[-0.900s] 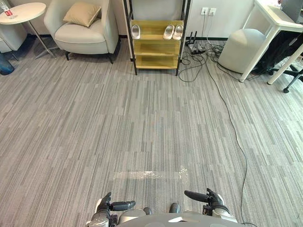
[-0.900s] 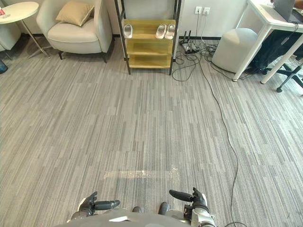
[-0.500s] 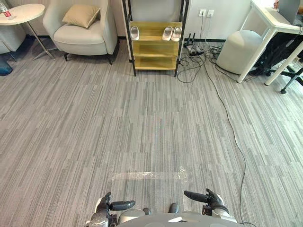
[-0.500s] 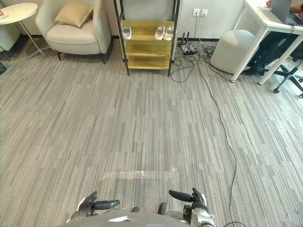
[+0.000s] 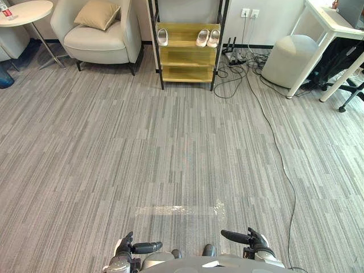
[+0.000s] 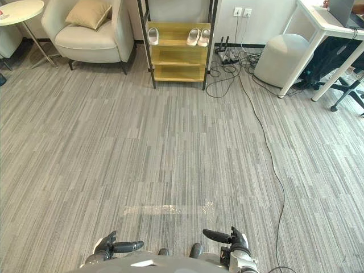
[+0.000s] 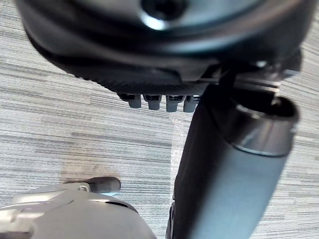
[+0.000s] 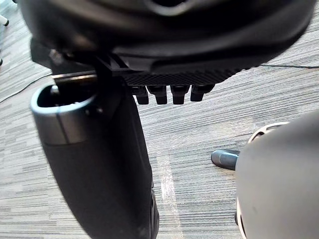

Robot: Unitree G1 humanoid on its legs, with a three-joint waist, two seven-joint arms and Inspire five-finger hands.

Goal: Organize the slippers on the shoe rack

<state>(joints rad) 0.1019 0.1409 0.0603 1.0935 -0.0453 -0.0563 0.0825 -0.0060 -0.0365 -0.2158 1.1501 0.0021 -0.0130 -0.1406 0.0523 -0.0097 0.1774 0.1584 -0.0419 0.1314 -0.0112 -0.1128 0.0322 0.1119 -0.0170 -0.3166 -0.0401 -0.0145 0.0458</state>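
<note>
Nothing in the room has moved since the earlier frames; only my head camera has shifted slightly, and both hands hang where they were. Grey striped carpet (image 5: 170, 159) lies open between me and the far wall. A cream armchair (image 5: 96, 40) stands just left of the black-framed shoe rack with yellow wooden shelves (image 5: 187, 57). On the rack's upper shelf one white slipper (image 5: 162, 37) sits alone at the left end. A pair of white slippers (image 5: 207, 38) lies side by side at the right end, apart from it. My left hand (image 5: 133, 248) and right hand (image 5: 253, 242) are low by my body, fingers relaxed, thumbs out, holding nothing. I judge this is the approach. I'd walk straight, keep the rack centred, and stop once that shelf is within easy reach, squared to the lone slipper.
</note>
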